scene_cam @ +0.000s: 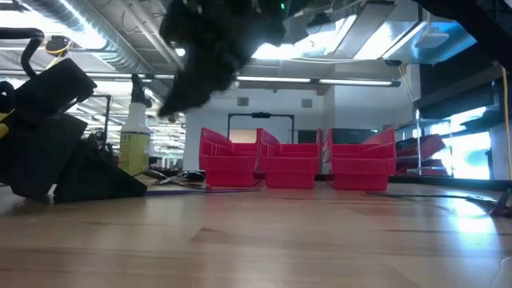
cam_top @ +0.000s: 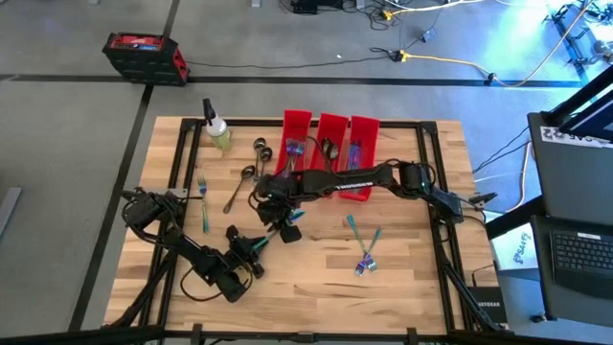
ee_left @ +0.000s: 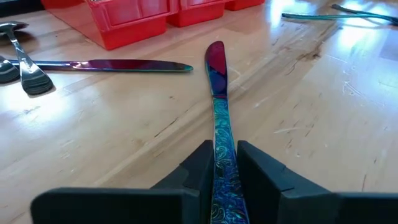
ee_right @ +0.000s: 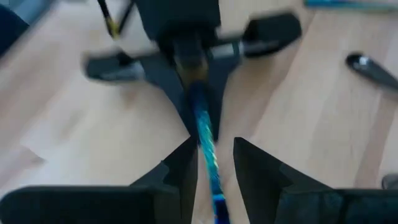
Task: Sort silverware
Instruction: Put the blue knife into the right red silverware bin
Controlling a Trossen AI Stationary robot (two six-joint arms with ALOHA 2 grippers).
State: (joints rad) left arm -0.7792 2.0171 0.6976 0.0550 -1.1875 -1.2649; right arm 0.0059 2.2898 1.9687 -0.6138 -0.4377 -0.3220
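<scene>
Silverware is thin iridescent blue-teal-purple metal, plus a few dark grey spoons [cam_top: 247, 174]. Scattered on the wooden tabletop [cam_top: 402, 278]: one fork [cam_top: 203, 201] at 9 o'clock, a loose cluster [cam_top: 366, 251] at 4–5 o'clock, grey spoons at 11 o'clock just beside the red bins [cam_top: 330, 144]. Some pieces already lie in the bins, at 12 o'clock.

Left end effector [ee_left: 226, 163] sits low near 7 o'clock, fingers [ee_left: 261, 168] clenched on the handle of an iridescent knife [ee_left: 217, 93]. Handle is patterned teal-blue, blade purple-red, blade tip resting on or just above the wood; can't tell which. A second knife [ee_left: 118, 65] lies flat crosswise beyond it, apart from it.

Right end effector [ee_right: 211, 163] is mid-tabletop, near 9–10 o'clock of centre, arm reaching across in front of the bins. Fingers narrowly parted with nothing between them; the thin blue-teal utensil [ee_right: 205, 137] seen below and beyond them is the left end effector's knife. The blurred left end effector shows beyond.

Spray bottle [cam_top: 216, 127] stands at 11 o'clock.
</scene>
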